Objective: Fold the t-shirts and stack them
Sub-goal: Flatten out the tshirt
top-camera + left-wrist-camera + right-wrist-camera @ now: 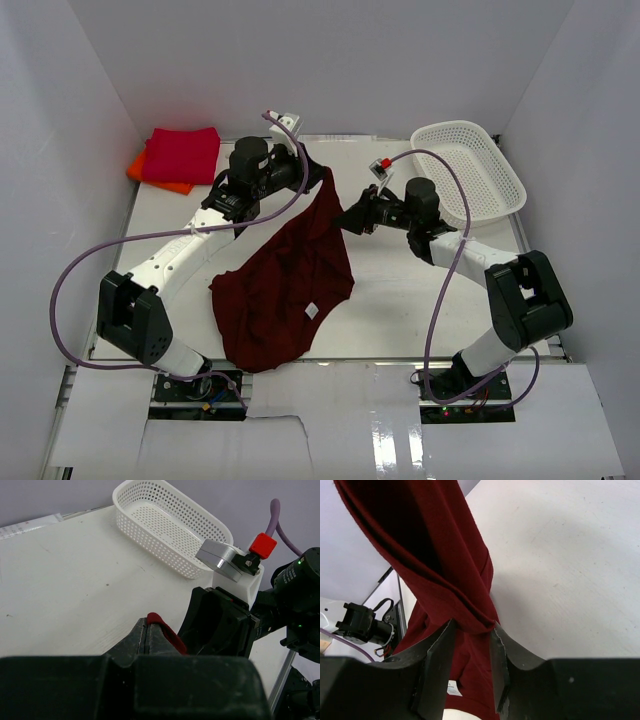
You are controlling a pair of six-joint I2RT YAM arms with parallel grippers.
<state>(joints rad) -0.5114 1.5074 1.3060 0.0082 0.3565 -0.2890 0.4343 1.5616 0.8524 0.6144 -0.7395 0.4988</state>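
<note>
Dark maroon t-shirt [285,285] is hanging stretched from a raised upper corner. Its lower part is lying crumpled on the table [420,300], with the small white neck label [311,311] facing up. Its upper right side is bunching into a narrow twist. Crimson-red t-shirt [182,155] is lying folded at the far left corner, covering the folded orange t-shirt [143,168], which is peeking out along the left and near edges.

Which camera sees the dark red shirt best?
The top camera shows the whole dark maroon cloth t-shirt. The right wrist camera sees only a bunched strip between the right gripper's open fingers; the left wrist only a red sliver.
</note>
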